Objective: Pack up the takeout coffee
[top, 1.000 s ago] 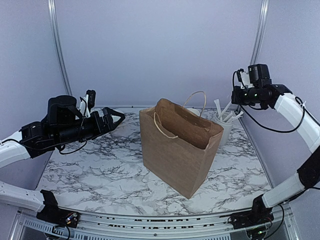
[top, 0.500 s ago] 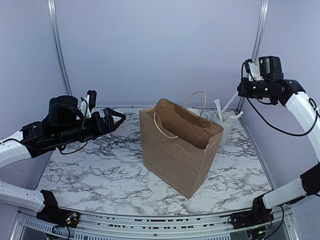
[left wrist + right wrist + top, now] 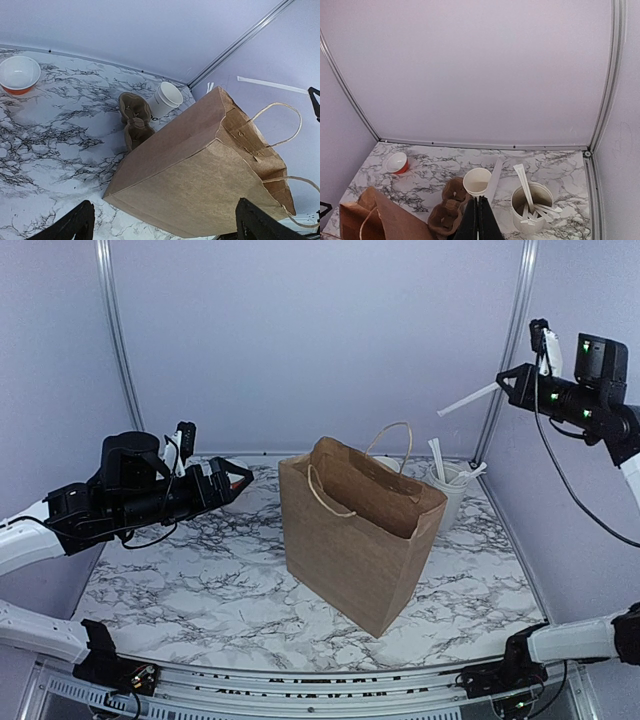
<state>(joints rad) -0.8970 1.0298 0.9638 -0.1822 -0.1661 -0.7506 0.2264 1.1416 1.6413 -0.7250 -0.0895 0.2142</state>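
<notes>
Upright, the white cup (image 3: 520, 222) holds white utensils (image 3: 522, 181).

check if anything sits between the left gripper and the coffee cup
Partly. Seen from the open left gripper, a cardboard cup carrier lies just in front and left of the coffee cup, right beside it. The paper bag crowds the right side. The gap between them looks narrow.
</notes>
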